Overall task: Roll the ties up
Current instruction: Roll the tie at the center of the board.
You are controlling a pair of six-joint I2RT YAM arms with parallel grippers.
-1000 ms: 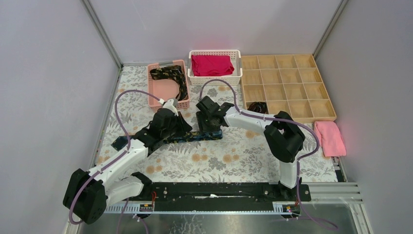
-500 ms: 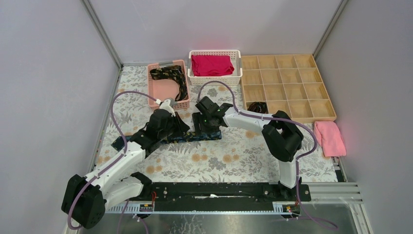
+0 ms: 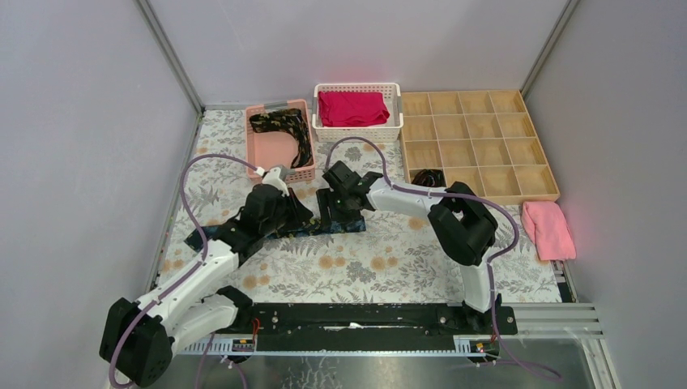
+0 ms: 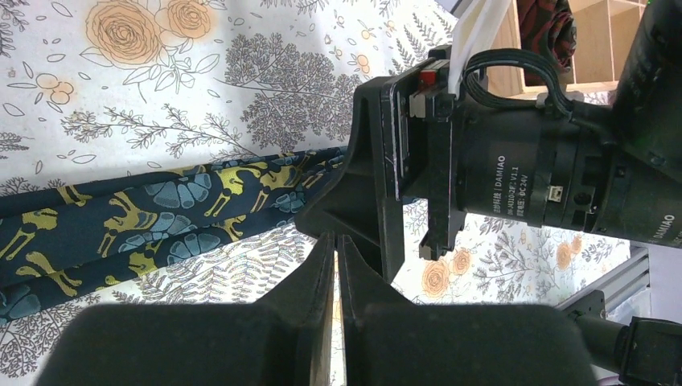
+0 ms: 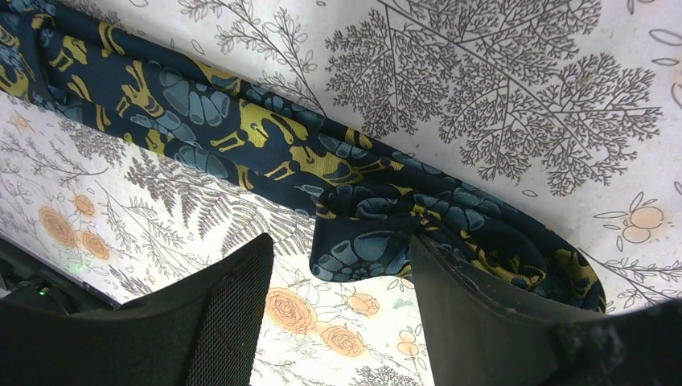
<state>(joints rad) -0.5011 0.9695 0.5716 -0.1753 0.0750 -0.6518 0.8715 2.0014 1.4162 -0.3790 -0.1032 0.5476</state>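
Note:
A dark blue tie (image 3: 202, 237) with teal and gold flowers lies flat across the floral tablecloth; its strip (image 4: 161, 211) also runs through the left wrist view. Its right end is folded back on itself (image 5: 366, 241). My right gripper (image 5: 342, 251) stands open astride that fold, its right finger (image 5: 482, 314) resting against the cloth. My left gripper (image 4: 336, 241) is shut on nothing, hovering just beside the strip and close to the right gripper's body (image 4: 499, 161). In the top view both grippers, left (image 3: 298, 214) and right (image 3: 334, 212), meet over the tie. A second tie (image 3: 285, 130) lies in the pink basket (image 3: 253, 150). A dark coil (image 3: 427, 176) sits in the wooden organizer (image 3: 478, 138).
A white basket (image 3: 395, 121) holding folded red cloth stands at the back, between the pink basket and the organizer. A pink towel (image 3: 548, 229) lies at the right edge. Grey walls close in on both sides; the arms' rail (image 3: 364, 318) runs along the near edge.
The right gripper's jaws have spread wider over the folded tie end. Both grippers have shifted slightly left along the tie.

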